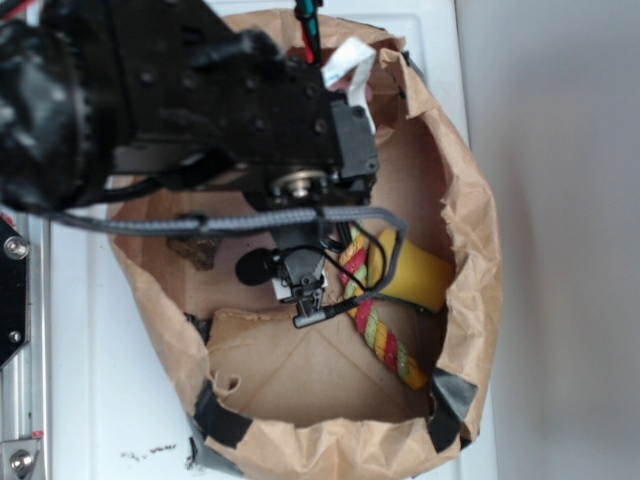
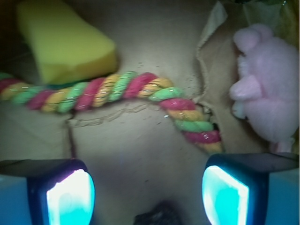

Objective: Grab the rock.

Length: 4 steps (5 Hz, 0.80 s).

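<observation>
White desk [image 1: 90,400] and a pale wall frame the exterior view, where a torn brown paper bag [image 1: 470,250], taped at its lower corners, lies spread open as a shallow tray with the WidowX arm [image 1: 200,100] reaching over its upper rim. Inside the bag, a yellow sponge wedge [image 1: 415,275] sits near the right wall with a red, green and yellow rope [image 1: 385,340] running diagonally beside it toward the lower right corner. A rough dark brown lump, judged to be the rock [image 1: 197,250], lies on the bag floor toward the left wall, apart from the end effector [image 1: 305,300], which hangs near the bag's middle beside the rope; from here its jaws are too small to read. The wrist view looks down at the bag floor: the sponge wedge [image 2: 65,42] fills the upper left, the rope [image 2: 117,91] crosses the middle, and a pink plush toy [image 2: 265,93] rests at the right edge. Both fingertips [image 2: 70,197] glow blue at the lower corners, spread wide with mostly bare paper between them. A dark lumpy shape [image 2: 157,215] shows at the bottom edge, possibly the rock, though too blurred to confirm. The grab appears not yet made; lining up, descending and closing all remain.
</observation>
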Tool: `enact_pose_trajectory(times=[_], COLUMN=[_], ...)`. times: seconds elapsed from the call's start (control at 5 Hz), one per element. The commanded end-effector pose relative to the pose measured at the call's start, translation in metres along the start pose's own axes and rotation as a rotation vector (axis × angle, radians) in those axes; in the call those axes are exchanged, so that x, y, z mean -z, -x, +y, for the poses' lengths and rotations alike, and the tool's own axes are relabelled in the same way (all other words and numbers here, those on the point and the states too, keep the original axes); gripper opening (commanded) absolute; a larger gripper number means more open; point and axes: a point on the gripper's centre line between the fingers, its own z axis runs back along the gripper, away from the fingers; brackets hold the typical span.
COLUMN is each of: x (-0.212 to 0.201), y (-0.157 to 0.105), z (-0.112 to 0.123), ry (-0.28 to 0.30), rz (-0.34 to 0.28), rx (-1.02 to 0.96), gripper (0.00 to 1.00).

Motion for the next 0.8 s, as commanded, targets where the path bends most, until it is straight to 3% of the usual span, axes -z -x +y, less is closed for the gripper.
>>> enact_pose_trajectory(times=[0.0,0.4,0.6], x=[-0.001,0.013,0.014], y=[0.013,0.041,0.047], z=[0.011,0.025,0.02], ry=[-0.046,-0.112,-0.104], rz=[0.034,0.071,0.085], rx=[0.127,0.226,0.232], gripper=[1.0,1.0,1.0])
